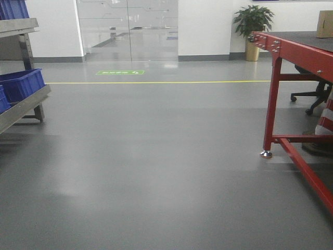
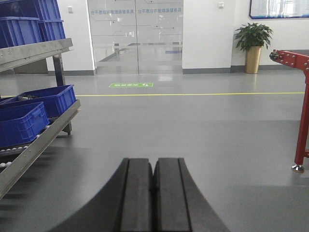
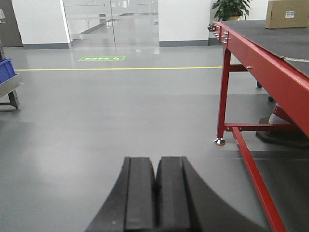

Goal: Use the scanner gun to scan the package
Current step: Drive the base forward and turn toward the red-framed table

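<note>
Both your left gripper (image 2: 154, 164) and right gripper (image 3: 156, 164) are fully closed; the package (image 3: 287, 13) stands well ahead, to the right of the right gripper.

A yellow line (image 1: 156, 82) crosses the glossy grey floor (image 1: 145, 172) before glass doors (image 1: 127, 28) and white walls (image 1: 203, 26).

Ahead of the left gripper (image 2: 154, 193) and right gripper (image 3: 155, 193), bare grey floor (image 2: 193, 130) runs clear to the glass doors (image 2: 135, 34). A metal rack (image 2: 34, 52) of blue bins (image 2: 21, 123) blocks the left gripper's left. The red-framed table (image 3: 260, 63) and its leg (image 3: 223, 96) block the right gripper's right.
</note>
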You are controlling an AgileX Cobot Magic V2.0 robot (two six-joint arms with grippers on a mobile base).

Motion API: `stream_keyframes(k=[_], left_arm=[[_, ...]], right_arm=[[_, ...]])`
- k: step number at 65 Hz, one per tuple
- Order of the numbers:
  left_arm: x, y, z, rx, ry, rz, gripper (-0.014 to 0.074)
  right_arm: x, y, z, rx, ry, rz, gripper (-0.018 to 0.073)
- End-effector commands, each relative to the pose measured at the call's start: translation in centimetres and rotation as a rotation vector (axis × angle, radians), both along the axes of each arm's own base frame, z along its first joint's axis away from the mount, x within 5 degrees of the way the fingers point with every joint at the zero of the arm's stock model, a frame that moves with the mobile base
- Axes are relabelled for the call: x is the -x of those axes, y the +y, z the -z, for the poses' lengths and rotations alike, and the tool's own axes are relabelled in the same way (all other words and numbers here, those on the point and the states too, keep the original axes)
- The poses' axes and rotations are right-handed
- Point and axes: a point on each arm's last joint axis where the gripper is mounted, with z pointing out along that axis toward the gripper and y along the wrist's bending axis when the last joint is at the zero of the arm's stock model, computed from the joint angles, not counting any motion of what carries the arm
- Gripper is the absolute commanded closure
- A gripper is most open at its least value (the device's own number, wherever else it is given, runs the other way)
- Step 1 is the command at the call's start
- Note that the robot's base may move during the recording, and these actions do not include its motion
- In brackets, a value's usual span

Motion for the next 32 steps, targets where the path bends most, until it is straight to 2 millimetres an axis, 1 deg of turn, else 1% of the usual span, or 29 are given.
stream_keyframes(k=[1,32], left_arm=[[0.05,0.02,-0.27,0.009,-0.022,-0.003,0.0707],[0.05,0.02,-0.27,0.009,-0.022,-0.003,0.0707]], right_arm=[[0.02,-0.04,-0.20,0.004,-0.021,0.006,0.0718],[0.02,-0.04,-0.20,0.004,-0.021,0.007,0.0718]])
